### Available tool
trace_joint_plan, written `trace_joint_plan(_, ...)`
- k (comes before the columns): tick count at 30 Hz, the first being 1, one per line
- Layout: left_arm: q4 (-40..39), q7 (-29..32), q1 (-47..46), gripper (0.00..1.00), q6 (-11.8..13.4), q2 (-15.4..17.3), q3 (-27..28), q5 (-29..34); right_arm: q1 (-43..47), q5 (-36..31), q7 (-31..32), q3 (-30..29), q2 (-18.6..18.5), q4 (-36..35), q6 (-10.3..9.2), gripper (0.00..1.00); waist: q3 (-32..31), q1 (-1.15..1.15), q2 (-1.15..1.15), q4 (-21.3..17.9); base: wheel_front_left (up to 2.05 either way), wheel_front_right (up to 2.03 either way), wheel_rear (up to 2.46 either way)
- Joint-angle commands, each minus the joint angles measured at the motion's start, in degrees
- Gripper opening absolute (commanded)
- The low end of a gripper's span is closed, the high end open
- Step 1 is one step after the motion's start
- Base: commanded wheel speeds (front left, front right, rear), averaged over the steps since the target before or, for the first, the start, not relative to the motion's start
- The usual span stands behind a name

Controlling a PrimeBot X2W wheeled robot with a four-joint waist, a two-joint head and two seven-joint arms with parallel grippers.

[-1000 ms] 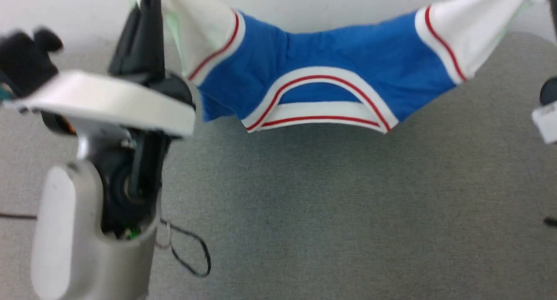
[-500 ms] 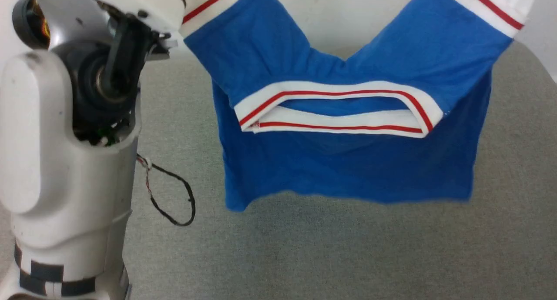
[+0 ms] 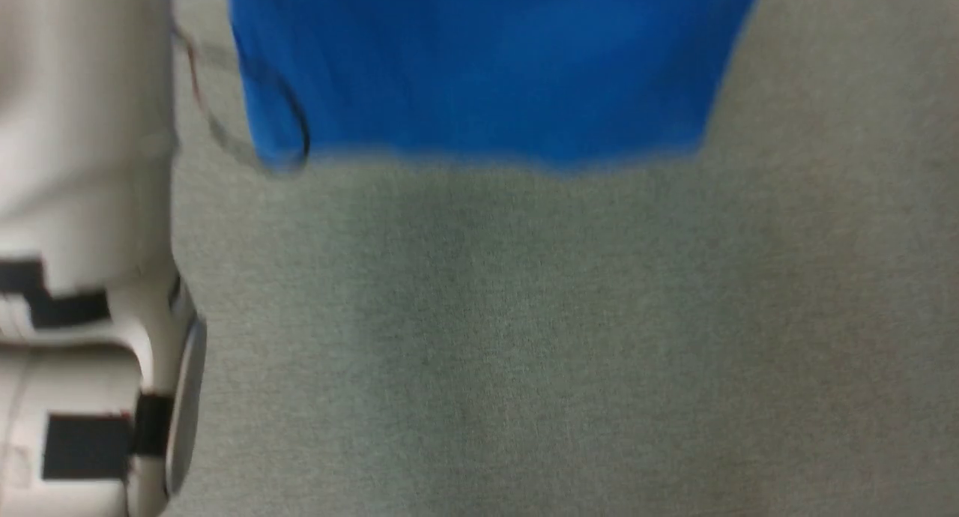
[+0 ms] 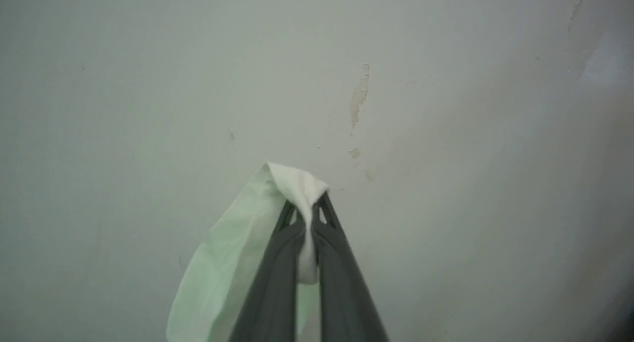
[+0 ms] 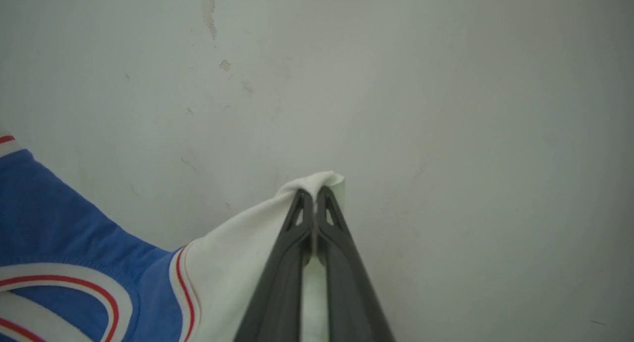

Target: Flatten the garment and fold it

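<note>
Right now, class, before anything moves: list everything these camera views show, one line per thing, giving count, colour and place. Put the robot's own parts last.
garment: one, bright blue body with white sleeves and red stripe trim, hanging between the two grippers, hem over the grey surface
grey surface: one, grey, below the garment
wall: one, pale grey-white, behind both grippers
chipped patches: a few, tan, on the wall
cable: one loop, dark, blurred, by the garment's lower left corner
left arm: one, white with black patches, left edge of head view
left gripper: one, dark, shut on a white sleeve
right gripper: one, dark, shut on the other sleeve
</note>
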Motion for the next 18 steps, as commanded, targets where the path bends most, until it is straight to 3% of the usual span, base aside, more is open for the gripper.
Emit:
trace_joint_plan(1, 1.69, -2.53, -3.30, 0.00, -0.14, -0.91, 1.03, 0.19, -3.34, -1.06, -1.37, -0.01, 0.21, 2.19, -0.06, 0.00, 9.17, -0.01, 0.00, -0.90, 0.00, 0.00, 0.00)
trace_joint_plan(10, 10.55, -18.44, -15.81, 0.00, -3.68, -3.70, 5.03, -1.18, -19.38, -7.05, -10.69, 3.92, -3.32, 15.35, -0.06, 0.00, 19.19, -0.01, 0.00, 1.32, 0.00, 0.00, 0.00)
trace_joint_plan(18, 13.50, -22.93, -13.22, 0.00, -10.04, -3.65, 6.56, -4.95, -19.47, -4.83, -17.19, 8.87, -7.03, 21.61, -0.06, 0.00, 22.65, -0.01, 0.00, 2.16, 0.00, 0.00, 0.00)
